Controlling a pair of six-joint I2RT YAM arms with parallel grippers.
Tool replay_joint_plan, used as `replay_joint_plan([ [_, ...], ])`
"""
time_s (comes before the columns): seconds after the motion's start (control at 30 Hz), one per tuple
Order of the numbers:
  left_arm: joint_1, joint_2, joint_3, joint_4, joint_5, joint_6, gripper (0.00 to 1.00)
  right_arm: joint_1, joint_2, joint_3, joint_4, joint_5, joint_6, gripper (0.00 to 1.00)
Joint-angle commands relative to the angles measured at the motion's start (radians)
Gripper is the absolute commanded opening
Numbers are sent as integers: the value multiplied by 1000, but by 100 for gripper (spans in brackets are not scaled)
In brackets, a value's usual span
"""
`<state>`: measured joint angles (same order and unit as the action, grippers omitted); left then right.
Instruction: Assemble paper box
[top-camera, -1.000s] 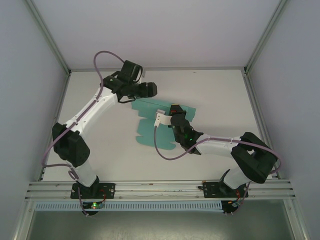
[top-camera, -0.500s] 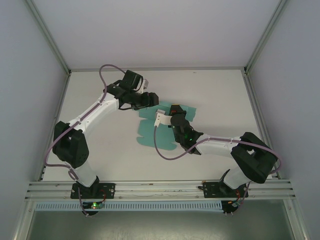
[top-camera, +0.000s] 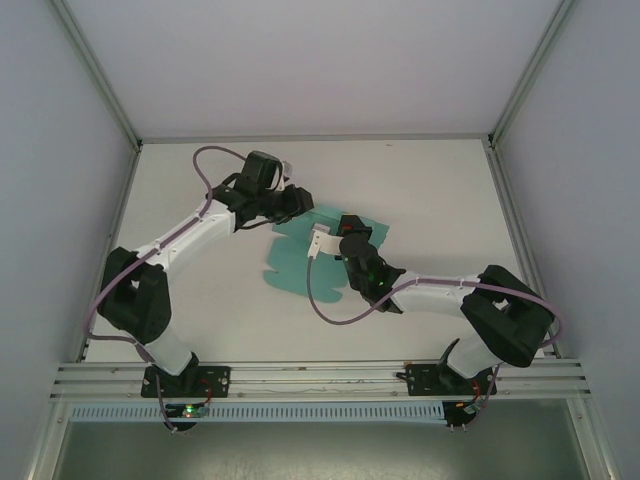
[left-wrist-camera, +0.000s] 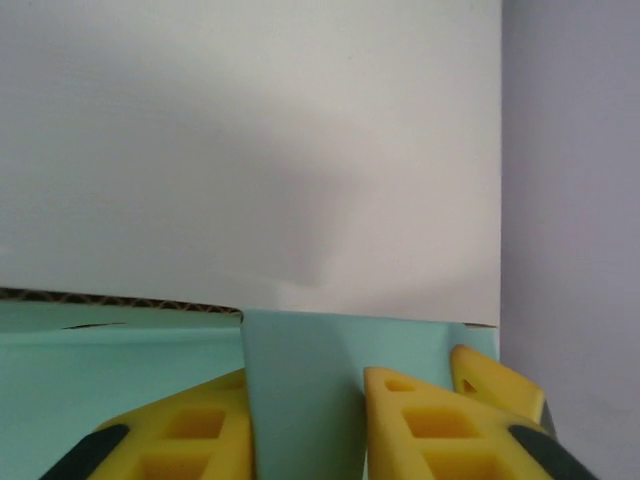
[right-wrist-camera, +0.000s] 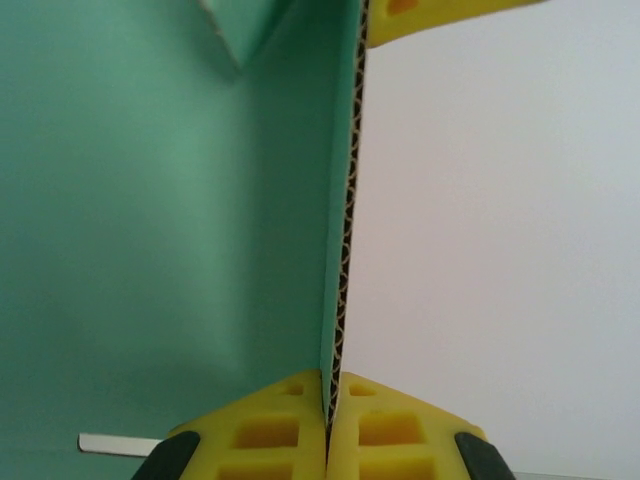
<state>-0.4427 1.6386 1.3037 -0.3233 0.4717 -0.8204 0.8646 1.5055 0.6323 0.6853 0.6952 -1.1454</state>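
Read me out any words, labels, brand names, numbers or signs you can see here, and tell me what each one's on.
No readable text anywhere.
The paper box: plain teal card, no print.
The table: blank white.
The arm bases: small red and green spots, too small to tell whether any is lettering.

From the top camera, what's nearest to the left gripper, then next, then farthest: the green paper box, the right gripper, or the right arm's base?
1. paper box: its green flap sits between the jaws of the left gripper.
2. right gripper: just to the right, jaws pinching the same card.
3. right arm's base: far off, bottom right of the view.
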Motion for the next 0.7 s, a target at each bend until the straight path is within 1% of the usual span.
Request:
replay_joint_plan([
  [0.0, 5, -47, -8, 170, 0, -63, 20, 30, -31, -10, 8, -34, 39, 0],
  [0.07, 4, -53, -9, 168, 1, -58, 11, 30, -33, -13, 5, -33, 42, 0],
  [0.1, 4, -58, -10, 163, -4, -58, 8, 30, -35, -13, 5, -31, 45, 0],
  [0.17, 5, -64, -12, 154, -9, -41, 9, 30, -38, -15, 4, -29, 49, 0],
  [0.27, 5, -74, -3, 81, -17, 21, 23, 27, -48, -16, 1, -21, 48, 0],
  [0.33, 4, -92, 3, 1, -38, 88, 40, 20, -64, -21, -4, -24, 57, 0],
  [0.37, 5, -106, 2, -33, -53, 123, 46, 14, -77, -23, -19, -33, 69, 0],
  [0.5, 16, -224, -52, -132, -178, 274, 90, -28, -142, -15, -143, -104, 156, 0],
  [0.53, 27, -261, -79, -140, -194, 309, 97, -40, -161, -7, -191, -131, 180, 0],
  [0.57, 45, -297, -112, -137, -196, 345, 100, -55, -176, 1, -239, -160, 206, 0],
  [0.6, 76, -336, -152, -127, -180, 385, 100, -74, -198, 14, -306, -209, 227, 0],
  [0.67, 148, -399, -231, -94, -130, 440, 100, -114, -237, 28, -421, -343, 242, 0],
])
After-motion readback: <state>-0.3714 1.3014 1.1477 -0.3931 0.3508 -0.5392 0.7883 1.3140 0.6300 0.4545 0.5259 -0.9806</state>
